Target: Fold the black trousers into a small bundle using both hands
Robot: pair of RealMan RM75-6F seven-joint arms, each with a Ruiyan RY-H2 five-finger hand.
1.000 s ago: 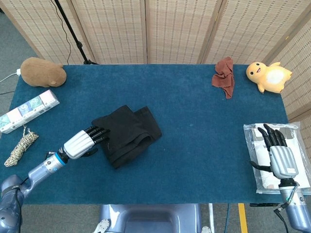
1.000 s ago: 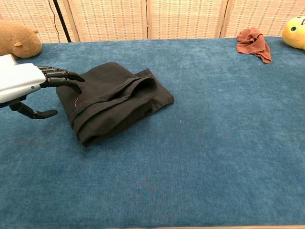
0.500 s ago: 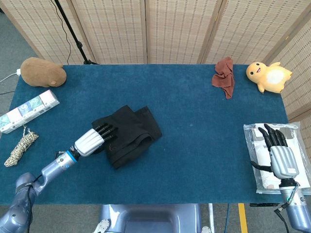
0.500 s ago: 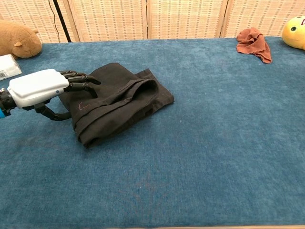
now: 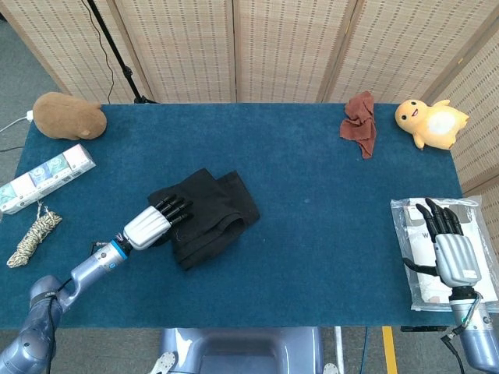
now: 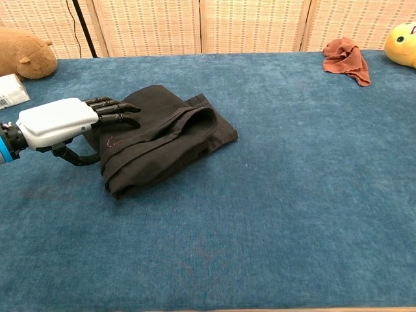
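Note:
The black trousers (image 5: 210, 212) (image 6: 166, 136) lie folded in a compact bundle left of the table's middle. My left hand (image 5: 152, 224) (image 6: 68, 123) lies at the bundle's left edge, its dark fingers (image 6: 116, 112) stretched flat over the fabric and the thumb curled low against the side. It grips nothing. My right hand (image 5: 449, 245) shows only in the head view, far off at the right table edge, fingers spread and empty, over a plastic bag.
A clear plastic bag (image 5: 413, 214) lies under the right hand. A red cloth (image 5: 360, 121) (image 6: 344, 55) and a yellow duck toy (image 5: 427, 121) sit at the back right. A brown plush (image 5: 69, 115), a box (image 5: 47, 175) and a rope coil (image 5: 35, 234) lie on the left.
My left hand has slid rightward onto the trousers' left edge and now lies on the fabric. The right hand has not moved.

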